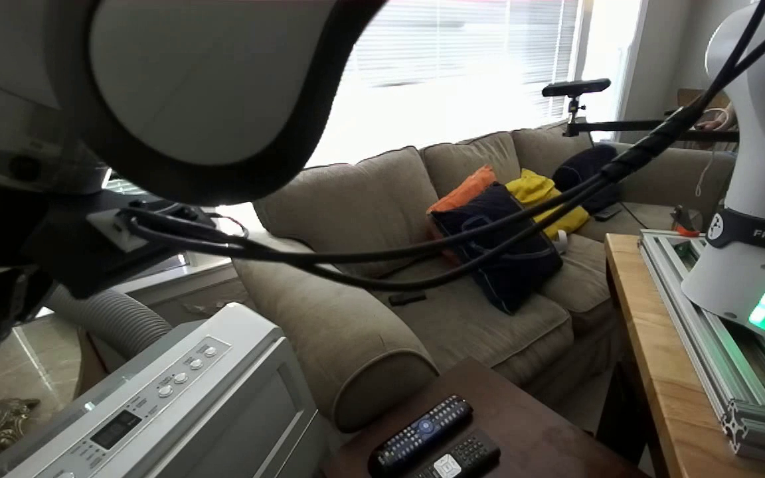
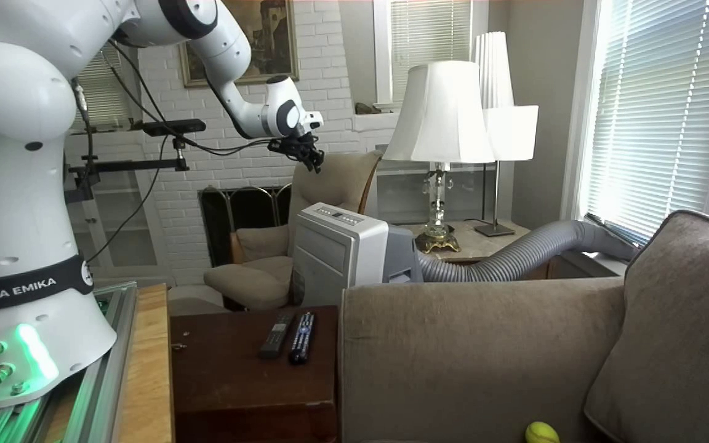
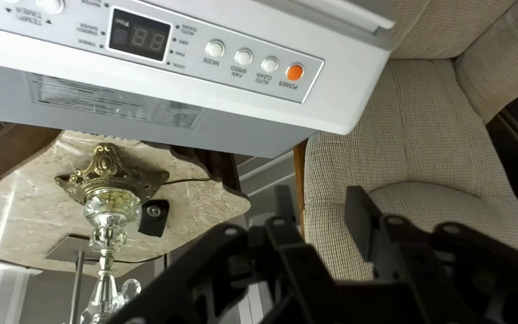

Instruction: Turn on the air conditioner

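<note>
Wrist view: our tool (image 3: 319, 209) gapes part-way, empty.
Air conditioner (image 2: 347, 252): past the worktop's (image 2: 244, 381) far edge in an exterior view.
Power button (image 3: 294, 72): gaping, we could straddle it, hitting Auto Clean (image 3: 270, 64).

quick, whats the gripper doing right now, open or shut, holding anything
Gripper: open, fingers apart in the wrist view, holding nothing.
</note>
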